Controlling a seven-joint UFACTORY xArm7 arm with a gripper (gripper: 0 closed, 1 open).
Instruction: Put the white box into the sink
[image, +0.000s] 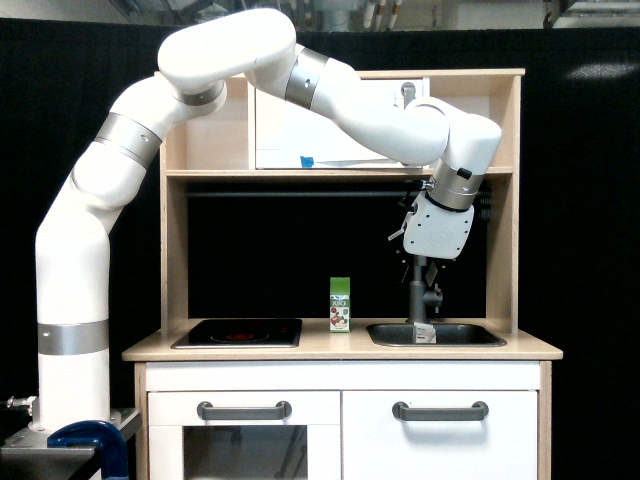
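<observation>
Only the top of the white box (425, 331) shows, poking above the rim of the dark sink (470, 336) at its middle, so the box is down inside the basin. My gripper (421, 268) hangs straight above it, well clear of it, in front of the dark faucet (417, 300). Nothing is held between its fingers, which look open, though they are small and dark against the faucet.
A green-topped juice carton (340, 304) stands on the counter just left of the sink. A black hob (237, 332) lies at the counter's left. The wooden shelf (340, 173) and the right side panel (508, 250) close in the space around the arm.
</observation>
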